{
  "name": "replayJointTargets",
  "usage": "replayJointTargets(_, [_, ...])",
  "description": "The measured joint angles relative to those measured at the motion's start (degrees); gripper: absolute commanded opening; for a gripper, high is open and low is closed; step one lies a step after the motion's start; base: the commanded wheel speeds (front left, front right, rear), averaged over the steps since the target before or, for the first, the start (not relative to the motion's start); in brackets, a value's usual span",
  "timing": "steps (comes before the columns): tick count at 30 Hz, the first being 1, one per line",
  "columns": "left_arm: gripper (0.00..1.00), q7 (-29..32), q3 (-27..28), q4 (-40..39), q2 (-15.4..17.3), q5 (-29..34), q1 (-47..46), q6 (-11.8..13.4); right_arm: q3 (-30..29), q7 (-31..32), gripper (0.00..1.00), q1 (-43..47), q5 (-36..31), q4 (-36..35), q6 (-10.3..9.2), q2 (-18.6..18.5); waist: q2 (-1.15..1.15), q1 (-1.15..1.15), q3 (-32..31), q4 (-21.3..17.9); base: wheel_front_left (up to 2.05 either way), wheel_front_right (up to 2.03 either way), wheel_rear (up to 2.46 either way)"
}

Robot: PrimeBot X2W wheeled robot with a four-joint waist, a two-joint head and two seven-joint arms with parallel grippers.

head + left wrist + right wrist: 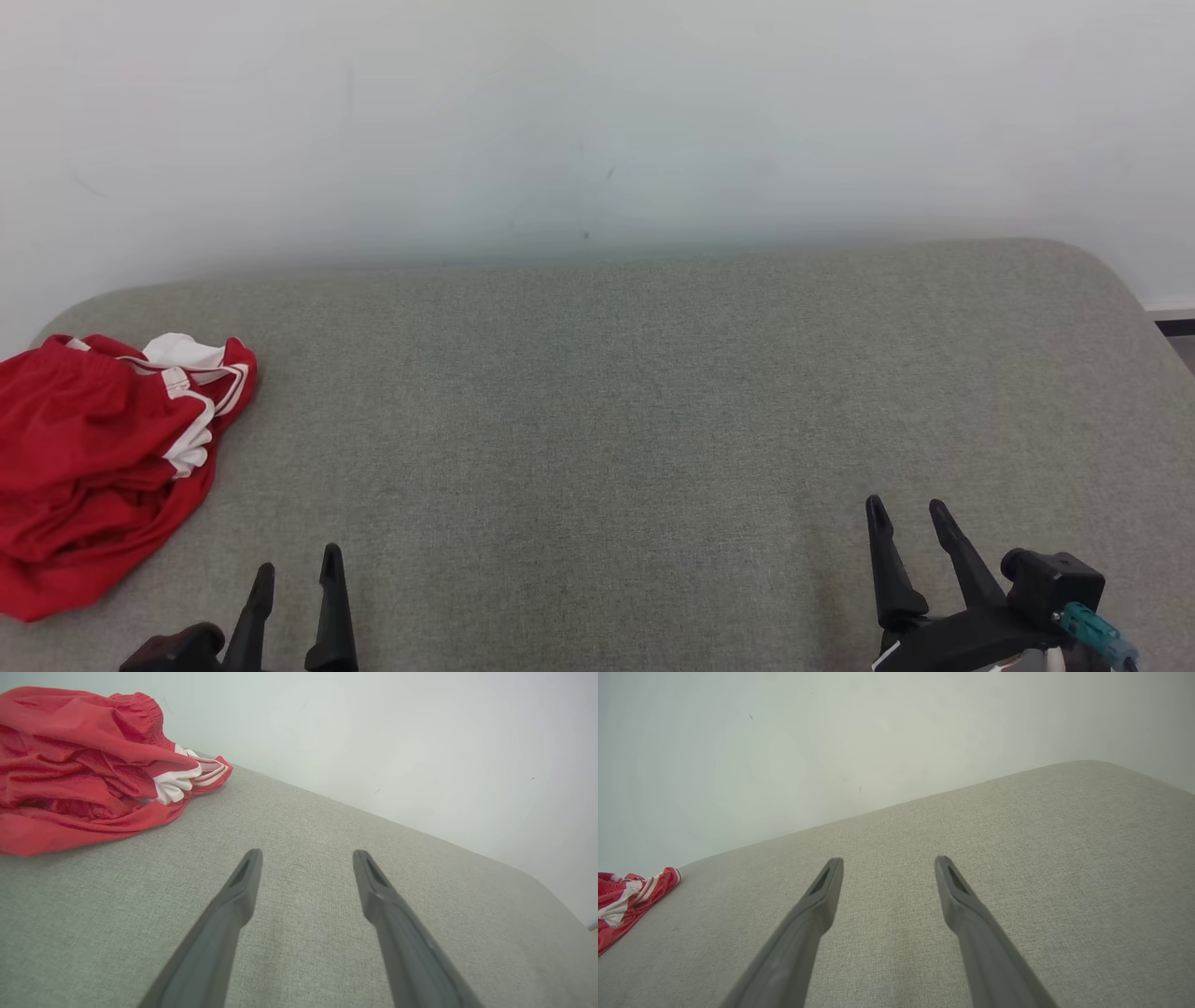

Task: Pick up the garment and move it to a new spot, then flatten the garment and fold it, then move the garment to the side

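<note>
Garment (pixel 93 457), red with white trim, heaped and crumpled at the left edge of the grey cloth-covered worktop (pixel 607 420), toward the far left corner. Not flattened, not folded, so by the look of it every step left to do. Left gripper (pixel 299 558) spread wide, empty, at the front edge near the heap. Right gripper (pixel 906 504) likewise spread and empty, front right. Containers: none to report.
</note>
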Motion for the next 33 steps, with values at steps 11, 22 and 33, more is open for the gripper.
replayJointTargets(11, [1.0,-1.5,-0.3,-0.5,0.2,5.5,0.2,0.7,0.7,-1.4,1.0,-0.1,-6.4,0.5,0.0,0.0,0.0,0.0,-0.3,-0.3,0.0,0.0,0.0])
replayJointTargets(22, [1.0,-2.9,-0.1,-0.5,0.1,9.3,0.5,1.0,1.3,-2.7,1.0,-0.2,-12.1,0.9,0.0,0.0,0.0,0.0,-0.7,-0.5,0.0,0.0,0.0])
replayJointTargets(33, [1.0,-4.1,0.8,1.5,-0.5,11.2,0.9,0.1,2.0,-3.9,1.0,-0.2,-17.2,1.6,0.0,-0.1,0.0,0.0,-1.4,-0.9,0.0,0.0,0.0])
